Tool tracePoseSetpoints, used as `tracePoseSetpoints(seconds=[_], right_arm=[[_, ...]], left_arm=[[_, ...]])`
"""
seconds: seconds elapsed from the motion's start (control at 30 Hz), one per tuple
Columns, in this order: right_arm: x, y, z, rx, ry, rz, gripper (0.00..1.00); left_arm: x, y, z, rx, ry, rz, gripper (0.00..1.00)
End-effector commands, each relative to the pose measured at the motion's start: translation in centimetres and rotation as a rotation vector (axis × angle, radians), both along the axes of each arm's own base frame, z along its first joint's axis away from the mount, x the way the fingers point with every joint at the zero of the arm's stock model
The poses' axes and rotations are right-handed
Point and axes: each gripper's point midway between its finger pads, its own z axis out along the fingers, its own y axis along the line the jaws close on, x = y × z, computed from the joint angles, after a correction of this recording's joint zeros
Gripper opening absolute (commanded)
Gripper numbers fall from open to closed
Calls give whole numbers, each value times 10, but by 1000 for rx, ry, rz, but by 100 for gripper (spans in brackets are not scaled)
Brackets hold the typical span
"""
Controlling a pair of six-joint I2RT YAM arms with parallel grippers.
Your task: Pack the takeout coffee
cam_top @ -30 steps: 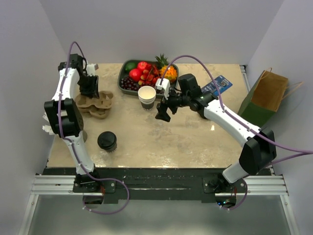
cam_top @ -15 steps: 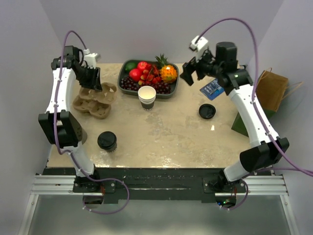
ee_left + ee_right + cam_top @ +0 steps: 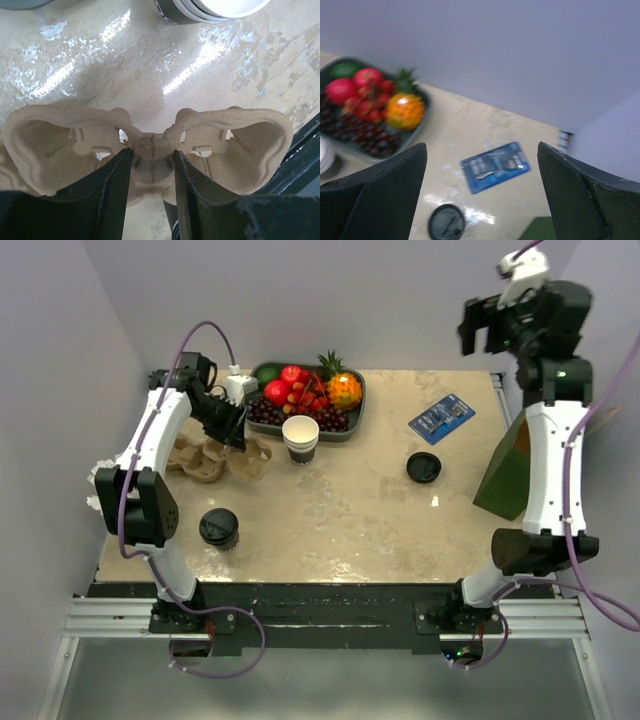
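The left gripper (image 3: 151,161) is pinching the centre ridge of the beige moulded-pulp cup carrier (image 3: 55,145), jaws narrowed on it. The right gripper (image 3: 481,150) is hanging high over the far right corner, jaws wide and empty. The takeout coffee (image 3: 219,528), a small dark paper cup under a round black plastic lid, is standing upright near the front left edge of the tan table (image 3: 380,530), well apart from both grippers. Judging by its looks, it is probably going to handle as light, thin-walled and easily crushed, spilling if tipped, so gripping gently around the wall just below the lid is looking safest.
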Motion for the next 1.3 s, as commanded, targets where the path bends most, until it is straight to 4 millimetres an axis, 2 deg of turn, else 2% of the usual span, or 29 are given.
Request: tracePoseSetpoints(seconds=[0.0, 0.1, 0.17, 0.2, 0.23, 0.27, 0.3, 0.37, 0.4, 0.47, 0.5, 0.57, 0.67, 0.7, 0.77, 0.83, 0.9, 1.03, 1.1, 1.13, 1.2, 1.27], right_arm=[[-18, -97, 54, -6, -110, -349, 93], [-39, -152, 64, -64, -128, -554, 94], [-52, -174, 59, -102, -81, -636, 95], [-67, -190, 49, -120, -26, -702, 95], [-75, -196, 45, -135, -3, -731, 95], [-83, -202, 42, -141, 13, -752, 95], [-91, -210, 28, -152, 64, -785, 95], [-106, -211, 20, -173, 100, -812, 95], [-113, -213, 2, -186, 174, -824, 95], [-130, -219, -8, -216, 230, -876, 95], [-139, -224, -20, -226, 273, -894, 95], [-157, -228, -20, -272, 298, -923, 94], [-179, -233, -39, -292, 402, -945, 92], [-186, -239, -51, -275, 448, -959, 90], [-186, -242, -67, -222, 490, -946, 87], [-182, -253, -84, -178, 540, -955, 85], [-171, -257, -100, -139, 586, -917, 81], [-154, -263, -112, -127, 623, -872, 75], [-146, -265, -108, -121, 608, -854, 73], [-139, -268, -117, -113, 630, -846, 72], [-133, -269, -115, -105, 624, -839, 69], [-127, -268, -122, -91, 640, -817, 66]], left_arm=[[-4, -16, 16, -8, -106, -162, 0], [-10, -23, 9, 35, -111, -224, 0], [-16, -28, -1, 58, -91, -250, 0], [-18, -30, -2, 59, -89, -260, 0], [-22, -33, -5, 58, -82, -270, 0], [-24, -35, -7, 54, -76, -272, 0], [-26, -38, -8, 43, -72, -276, 0], [-29, -40, -8, 38, -69, -281, 0], [-29, -40, -9, 36, -67, -275, 0], [-28, -41, -7, 35, -68, -264, 0], [-28, -42, -6, 27, -64, -252, 0], [-31, -46, -6, 7, -55, -253, 0], [-33, -49, -7, 5, -41, -256, 0], [-33, -49, -7, 8, -42, -256, 0], [-30, -50, -8, 14, -41, -257, 0], [-27, -50, -11, 24, -35, -260, 0], [-25, -48, -13, 42, -27, -261, 0], [-24, -49, -13, 60, -35, -272, 0], [-25, -49, -13, 67, -40, -275, 0], [-25, -50, -14, 69, -39, -280, 0], [-27, -52, -15, 68, -35, -277, 0], [-28, -54, -15, 67, -32, -278, 0]])
